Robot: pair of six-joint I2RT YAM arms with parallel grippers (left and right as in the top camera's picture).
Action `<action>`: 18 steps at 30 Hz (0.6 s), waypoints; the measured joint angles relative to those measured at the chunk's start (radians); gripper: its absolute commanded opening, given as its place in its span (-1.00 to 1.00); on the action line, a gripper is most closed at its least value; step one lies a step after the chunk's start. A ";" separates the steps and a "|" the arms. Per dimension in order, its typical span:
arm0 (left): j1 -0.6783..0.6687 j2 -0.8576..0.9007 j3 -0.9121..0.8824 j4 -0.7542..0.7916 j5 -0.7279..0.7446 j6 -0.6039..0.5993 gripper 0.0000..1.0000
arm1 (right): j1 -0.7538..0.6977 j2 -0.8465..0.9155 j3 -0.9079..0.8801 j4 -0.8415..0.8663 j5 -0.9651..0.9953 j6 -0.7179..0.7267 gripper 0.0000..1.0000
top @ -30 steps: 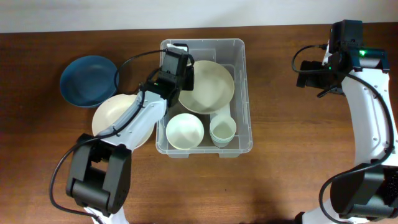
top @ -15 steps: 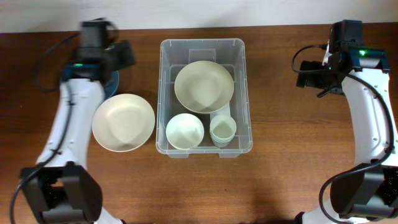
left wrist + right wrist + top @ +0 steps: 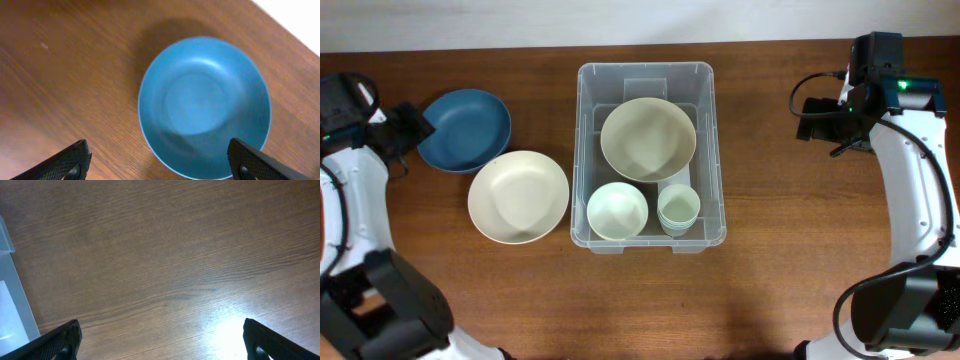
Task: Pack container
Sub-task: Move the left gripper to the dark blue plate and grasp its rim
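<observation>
Leftmost, the left gripper hovers by the blue bowl, jaws spread wide and empty. Next comes a cream bowl. Mid-table stands the container — inside it a beige bowl, a small white bowl and stacked cups. Far right, the right gripper hangs fully open over the table, holding nothing.

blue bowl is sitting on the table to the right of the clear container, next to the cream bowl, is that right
Not quite. The blue bowl sits on the table to the left of the clear container, not the right. It is indeed next to the cream bowl. The overhead view shows this.
</observation>
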 measured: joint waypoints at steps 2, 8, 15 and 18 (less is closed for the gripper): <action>0.009 0.044 -0.002 0.004 0.038 0.000 0.67 | 0.000 0.000 0.000 0.000 0.000 0.000 0.98; 0.008 0.218 -0.011 0.039 0.098 -0.017 0.67 | 0.000 0.000 0.000 0.000 0.000 -0.001 0.98; 0.008 0.319 -0.022 0.076 0.131 -0.036 0.30 | 0.000 0.000 0.000 0.000 0.000 0.000 0.98; 0.008 0.320 -0.022 0.094 0.137 -0.038 -0.18 | 0.000 0.000 0.000 0.000 0.000 0.000 0.98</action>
